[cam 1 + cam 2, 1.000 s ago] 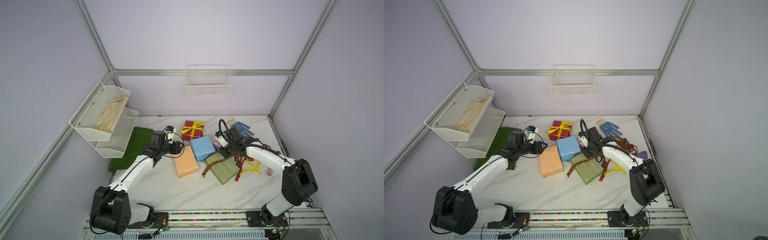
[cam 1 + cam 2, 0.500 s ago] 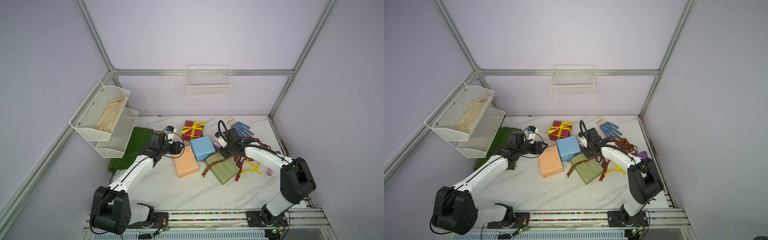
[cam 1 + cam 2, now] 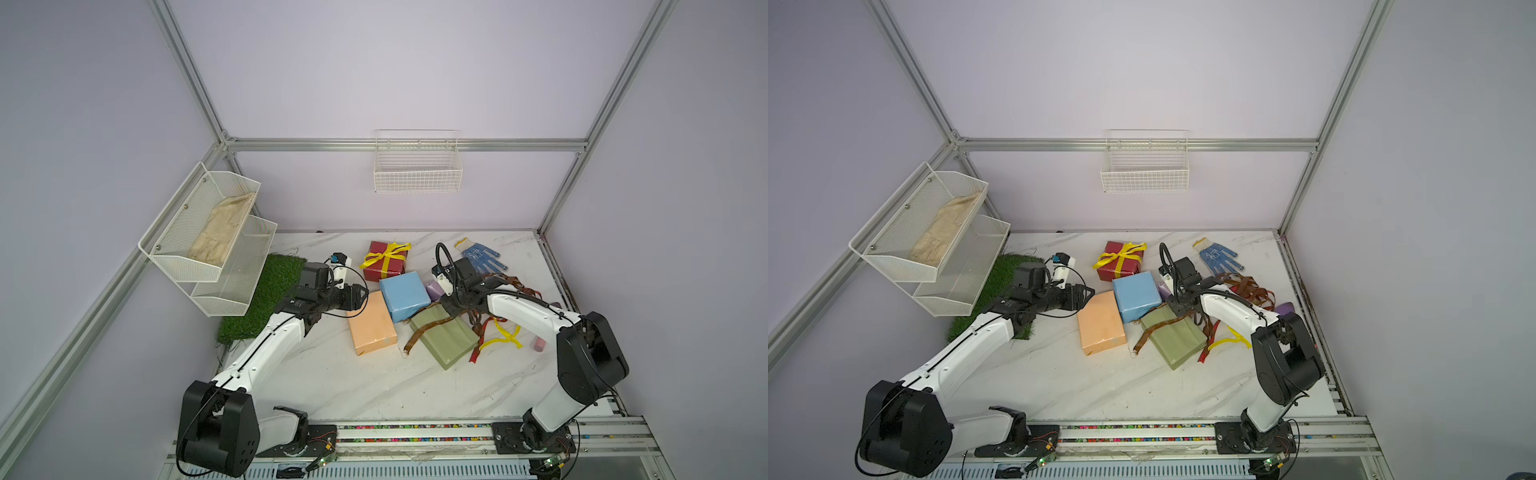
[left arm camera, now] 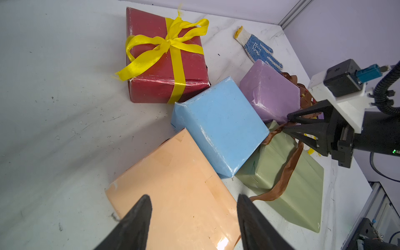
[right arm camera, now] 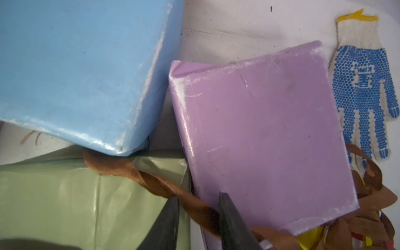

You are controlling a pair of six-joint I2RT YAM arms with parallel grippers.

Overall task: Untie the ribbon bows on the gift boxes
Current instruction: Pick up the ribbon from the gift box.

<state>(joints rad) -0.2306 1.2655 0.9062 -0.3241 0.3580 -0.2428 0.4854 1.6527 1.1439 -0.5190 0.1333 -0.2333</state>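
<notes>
My right gripper (image 5: 199, 195) is open, its jaws narrow, and a twisted brown ribbon (image 5: 151, 181) runs between them. That ribbon lies over the olive green box (image 3: 446, 338), beside the lilac box (image 5: 259, 129). Open and empty, my left gripper (image 4: 193, 197) hovers over the peach orange box (image 4: 173, 190). The light blue box (image 3: 404, 295) leans between the peach and lilac ones. At the back, the dark red box (image 3: 384, 266) still carries a tied yellow bow (image 4: 166, 43).
Loose brown (image 3: 515, 286), yellow (image 3: 505, 336) and red (image 3: 478, 349) ribbons lie under my right arm. A blue-dotted glove (image 3: 480, 253) lies at the back right, a grass mat (image 3: 266, 299) at the left. White wire baskets (image 3: 208, 237) hang on the left and back walls.
My right gripper's jaws have stayed narrow around the brown ribbon. My left gripper has opened a little wider and stayed over the peach box.
</notes>
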